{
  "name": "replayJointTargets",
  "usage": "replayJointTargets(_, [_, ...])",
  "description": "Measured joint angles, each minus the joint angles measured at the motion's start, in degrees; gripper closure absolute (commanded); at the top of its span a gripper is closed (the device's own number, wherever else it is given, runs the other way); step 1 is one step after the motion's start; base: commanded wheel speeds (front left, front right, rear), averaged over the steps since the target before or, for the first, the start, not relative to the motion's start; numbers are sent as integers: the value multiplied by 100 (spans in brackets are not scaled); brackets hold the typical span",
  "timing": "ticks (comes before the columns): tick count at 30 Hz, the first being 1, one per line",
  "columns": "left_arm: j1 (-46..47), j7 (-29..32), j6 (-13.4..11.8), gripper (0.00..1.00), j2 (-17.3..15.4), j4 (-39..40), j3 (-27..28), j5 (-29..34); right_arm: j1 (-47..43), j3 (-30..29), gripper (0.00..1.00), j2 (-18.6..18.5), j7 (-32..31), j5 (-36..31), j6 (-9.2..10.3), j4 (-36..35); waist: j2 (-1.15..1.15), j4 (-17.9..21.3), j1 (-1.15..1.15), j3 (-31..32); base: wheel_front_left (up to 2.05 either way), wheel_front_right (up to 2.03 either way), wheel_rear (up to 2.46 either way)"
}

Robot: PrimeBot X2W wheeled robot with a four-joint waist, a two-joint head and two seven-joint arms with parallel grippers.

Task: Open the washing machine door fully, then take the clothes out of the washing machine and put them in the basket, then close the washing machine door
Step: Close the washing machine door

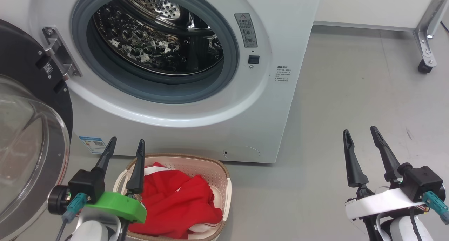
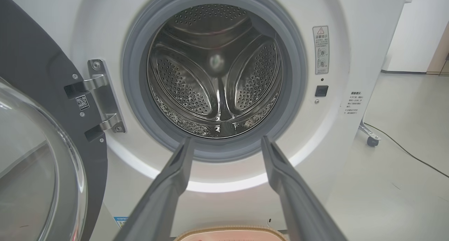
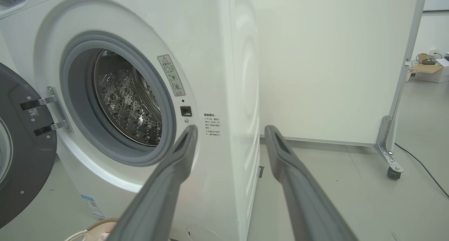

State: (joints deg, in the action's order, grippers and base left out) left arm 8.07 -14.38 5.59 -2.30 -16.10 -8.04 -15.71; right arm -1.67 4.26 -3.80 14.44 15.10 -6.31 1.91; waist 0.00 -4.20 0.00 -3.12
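In my head view the washing machine [image 1: 245, 128] sits at twelve o'clock, with the washing machine door [image 1: 21, 55] standing out at nine. The basket [image 1: 210, 169] is on the floor before the machine at six, with the clothes [image 1: 175, 199] in it. My left end effector [image 1: 127, 140] is at seven by the basket's left edge, and my right end effector [image 1: 360, 129] is at four, well apart.

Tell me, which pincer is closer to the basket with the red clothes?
Left. The left pincer is right at the left rim of the basket, one finger crossing it in the head view. The right pincer is far off to its right, over the floor.
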Motion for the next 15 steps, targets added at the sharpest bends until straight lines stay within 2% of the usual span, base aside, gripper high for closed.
replayJointTargets(15, [-60, 0, 0, 0, 0, 52, -153, -35, 0, -9, 0, 5, 0, 0, -1, 1, 0, -16, 0, 12, 0, 0, 0])
